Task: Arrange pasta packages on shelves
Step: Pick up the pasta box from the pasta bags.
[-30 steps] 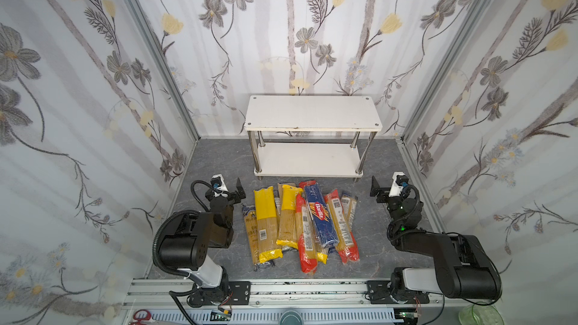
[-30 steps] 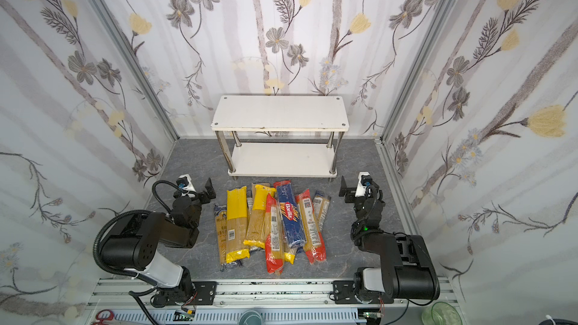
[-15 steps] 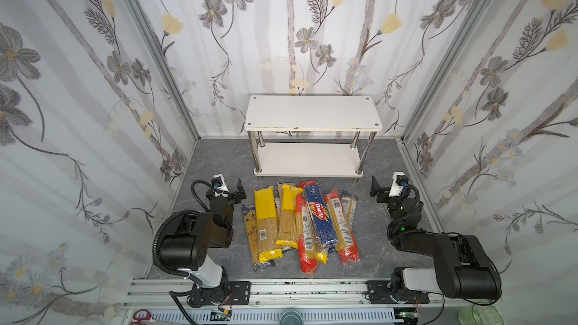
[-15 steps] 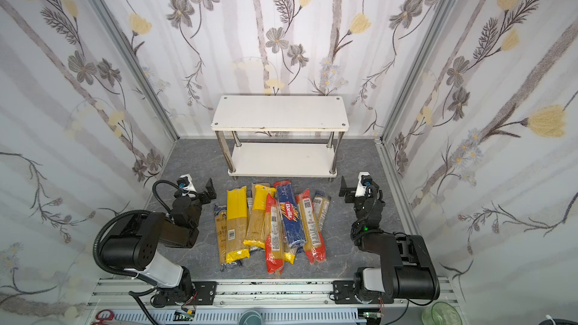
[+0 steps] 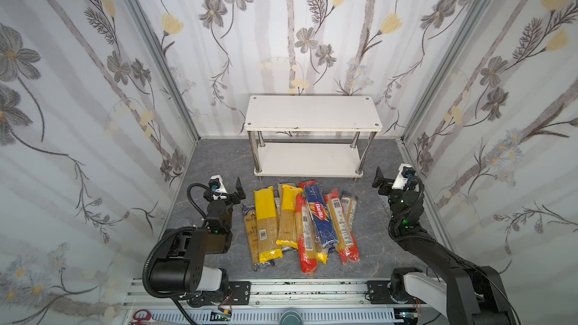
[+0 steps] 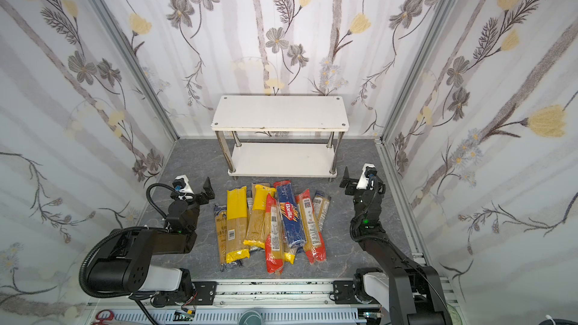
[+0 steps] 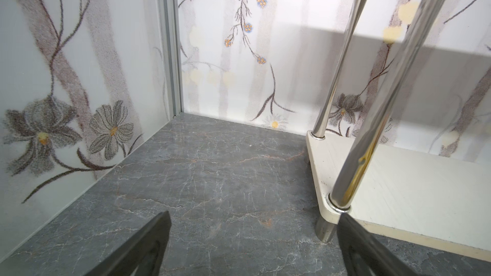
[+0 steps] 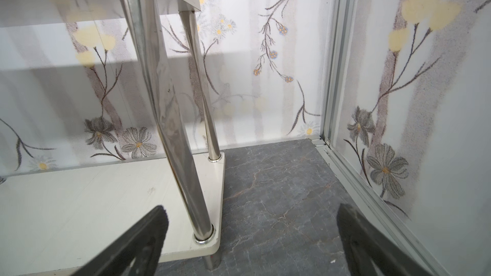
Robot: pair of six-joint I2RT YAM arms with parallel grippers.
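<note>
While left pincer and right pincer gape empty, grip the Barilla pack mid-length, by the surface's front edge: likely light, stiff (brittle strands, slick film).

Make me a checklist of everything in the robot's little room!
Surface: grey marbled floor, flat, nothing spilled.
Job's things: pasta packages heaped on the floor in front of the shelves; both boards bare.
Clutter: red-handled scissors by the front rail.
Grippers: left end effector open and empty; right end effector open and empty; each points past a shelf end.
Cables: black cable loops around the left arm's base, clear of the pasta.
Surroundings: flowered walls on three sides.
</note>
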